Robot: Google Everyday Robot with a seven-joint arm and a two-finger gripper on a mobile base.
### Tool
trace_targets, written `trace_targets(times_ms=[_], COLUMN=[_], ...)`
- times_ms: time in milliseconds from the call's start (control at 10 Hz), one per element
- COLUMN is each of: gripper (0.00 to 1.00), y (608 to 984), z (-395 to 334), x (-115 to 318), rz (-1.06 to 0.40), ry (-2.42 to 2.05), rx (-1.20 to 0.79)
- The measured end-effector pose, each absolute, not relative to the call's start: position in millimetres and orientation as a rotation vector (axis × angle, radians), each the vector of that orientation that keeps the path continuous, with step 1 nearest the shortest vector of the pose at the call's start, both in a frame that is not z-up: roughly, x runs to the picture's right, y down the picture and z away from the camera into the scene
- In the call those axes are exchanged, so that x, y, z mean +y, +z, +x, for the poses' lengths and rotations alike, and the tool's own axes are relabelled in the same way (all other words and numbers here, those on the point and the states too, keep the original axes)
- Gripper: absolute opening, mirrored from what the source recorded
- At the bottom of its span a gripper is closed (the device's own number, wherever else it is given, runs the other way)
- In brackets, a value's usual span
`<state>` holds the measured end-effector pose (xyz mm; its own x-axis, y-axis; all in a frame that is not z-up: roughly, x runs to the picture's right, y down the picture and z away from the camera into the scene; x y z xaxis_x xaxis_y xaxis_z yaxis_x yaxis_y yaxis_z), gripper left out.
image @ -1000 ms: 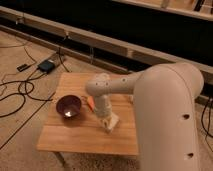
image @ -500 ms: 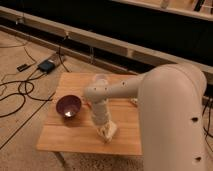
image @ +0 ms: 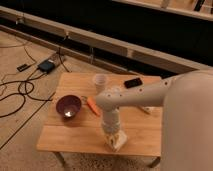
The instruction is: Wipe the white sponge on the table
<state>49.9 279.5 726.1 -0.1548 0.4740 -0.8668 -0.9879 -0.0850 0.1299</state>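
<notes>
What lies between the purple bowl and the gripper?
Camera view: an orange item beside the bowl, then bare table up to the gripper at the white sponge.

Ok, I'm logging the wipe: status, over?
Gripper down at white sponge, near table front edge. Purple bowl and orange piece lie camera-left, apart.

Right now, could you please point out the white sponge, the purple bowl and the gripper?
white sponge (image: 118, 144): camera view, its lower cream part.
purple bowl (image: 60, 105): camera view, its left inner wall.
gripper (image: 113, 134): camera view, its lower end, right on top of the white sponge.
</notes>
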Motion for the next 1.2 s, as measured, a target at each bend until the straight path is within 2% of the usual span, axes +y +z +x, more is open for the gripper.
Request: trace_targets(times_ms=[300, 700, 1200], gripper=[0.0, 0.0, 0.0], y=[728.6, 765.2, 817.7], z=[85.1, 143.5, 110.8], x=[279.1, 254.9, 209.3], rz=[-0.77, -0.725, -0.735], ry=[1.657, 1.707, 1.626], rx=[0.928, 0.969, 0.887])
